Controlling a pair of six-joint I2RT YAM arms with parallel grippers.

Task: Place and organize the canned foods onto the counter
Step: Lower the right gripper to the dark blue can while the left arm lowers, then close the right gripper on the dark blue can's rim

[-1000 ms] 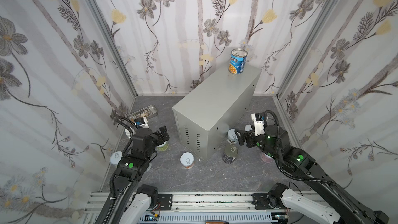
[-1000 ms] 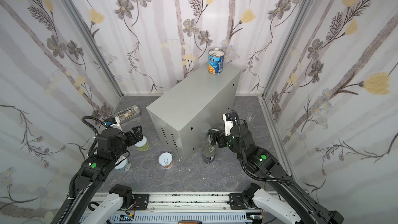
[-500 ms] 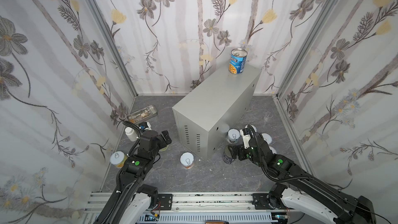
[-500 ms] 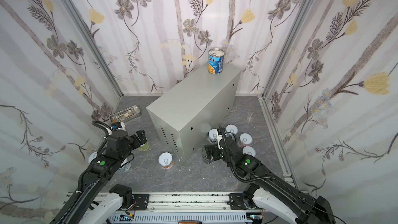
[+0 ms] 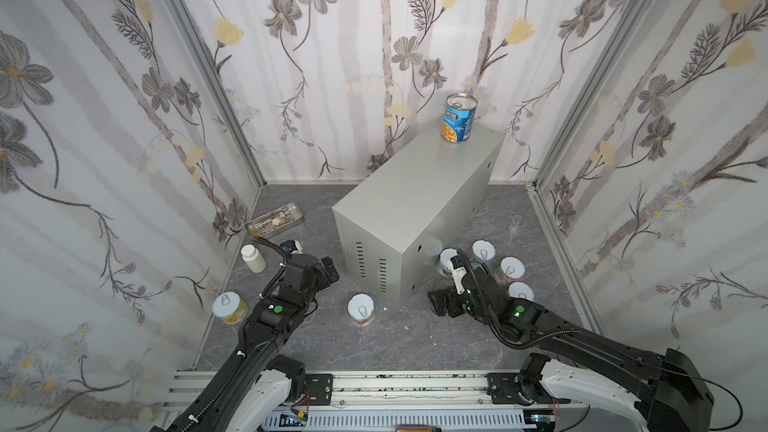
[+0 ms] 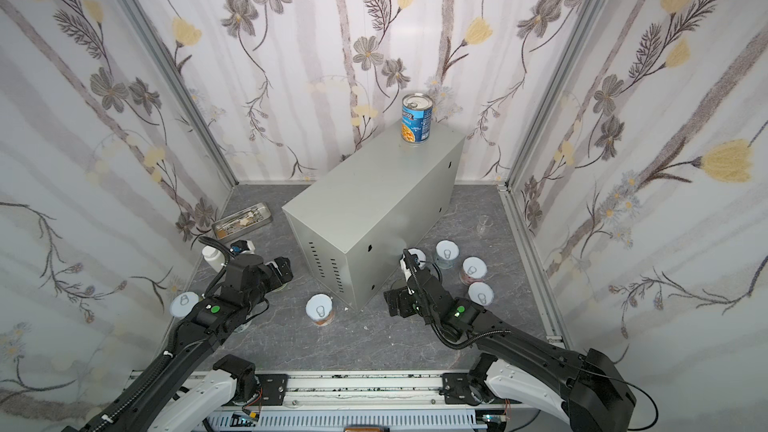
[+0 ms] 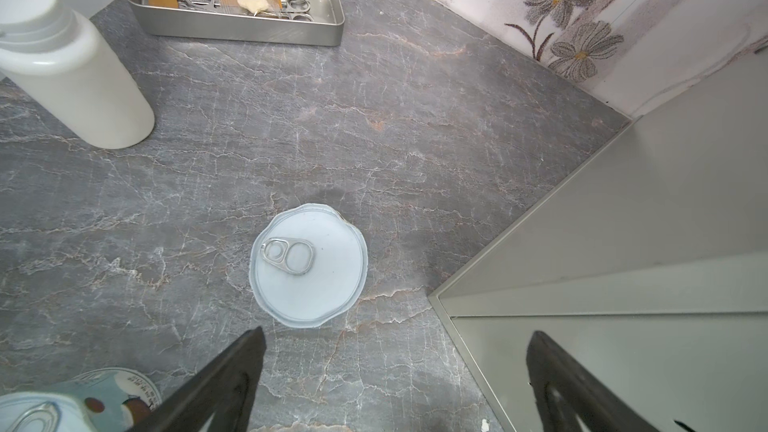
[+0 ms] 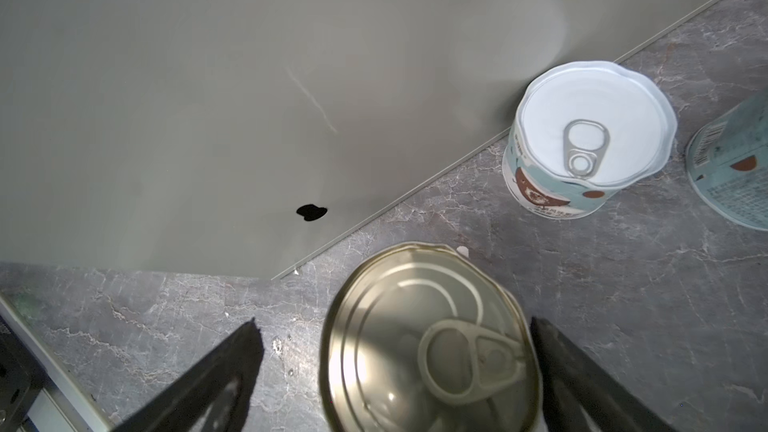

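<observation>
Right fingers (image 8: 208, 380) stand spread wide on either side of a tall tin (image 8: 428, 347) with a gold pull-tab lid. The tin is upright on the grey tabletop (image 8: 623, 305), near a bottom corner of the grey sheet-metal box (image 8: 208, 97). It sits closer to one finger, and whether it touches that finger I cannot tell. Left fingers (image 7: 216, 380) are spread as well and hold nothing, hanging above the tabletop. A short can (image 7: 309, 268), its pale pull-tab lid facing up, stands just ahead of them near the box.

A blue Progresso can (image 5: 458, 118) stands upright at the far end of the box's top. Four short pastel cans (image 5: 483, 250) cluster on the tabletop to the right of the box.

Since a second ago the right arm has dropped low over the tin, uncovering that cluster. The left arm has edged toward the box. The Progresso can has not moved.
</observation>
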